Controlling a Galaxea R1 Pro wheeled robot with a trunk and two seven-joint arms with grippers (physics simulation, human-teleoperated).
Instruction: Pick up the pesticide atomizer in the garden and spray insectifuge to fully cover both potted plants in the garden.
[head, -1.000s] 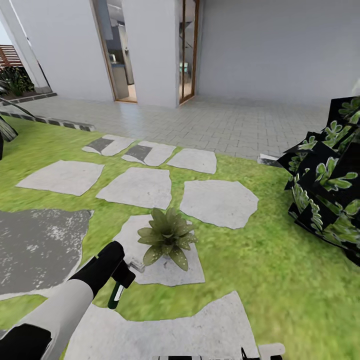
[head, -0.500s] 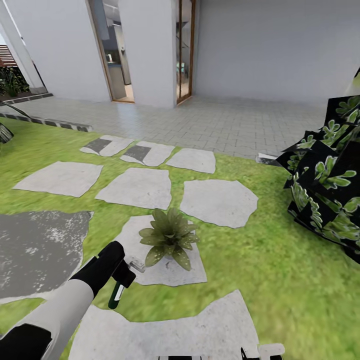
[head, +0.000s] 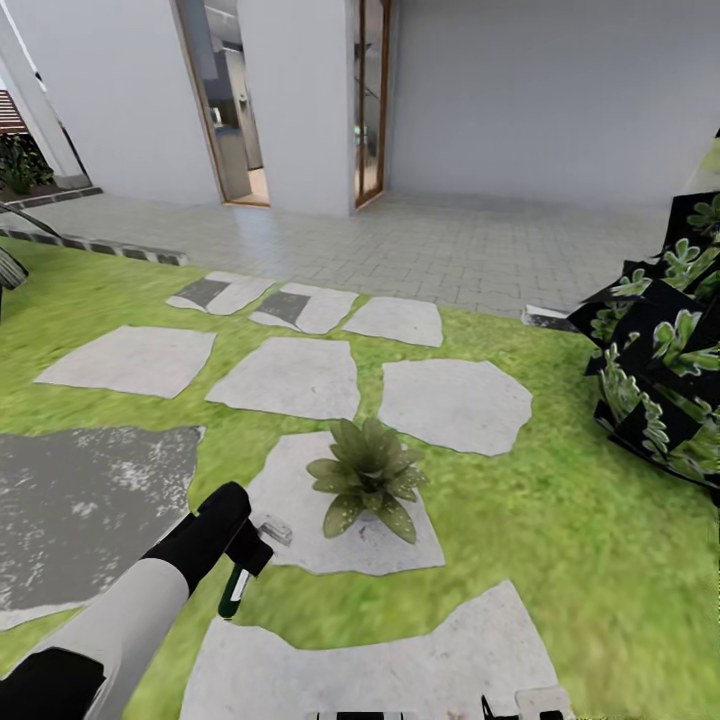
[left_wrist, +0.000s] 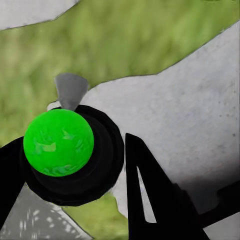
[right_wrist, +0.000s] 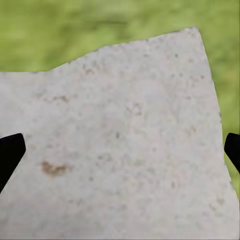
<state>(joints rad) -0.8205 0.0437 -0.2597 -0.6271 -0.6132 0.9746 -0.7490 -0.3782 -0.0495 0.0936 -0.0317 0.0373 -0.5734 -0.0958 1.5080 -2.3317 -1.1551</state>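
Gripping the atomizer (head: 234, 590), the left gripper (head: 243, 545) is clamped around the bottle, which hangs downward over the lawn (head: 560, 560) beside a stepping stone (head: 300, 520). In the left wrist view the bottle's round green top (left_wrist: 58, 142) sits between the black fingers (left_wrist: 150, 195). One potted plant (head: 367, 477) stands on that stone, near the gripper. Right gripper (right_wrist: 120, 150) jaws are spread wide apart above another stone (right_wrist: 125, 150).

readable text: none
pesticide atomizer (head: 234, 591) label: white patch, too small to read
signs/numbers: none legible in the garden (head: 560, 560)
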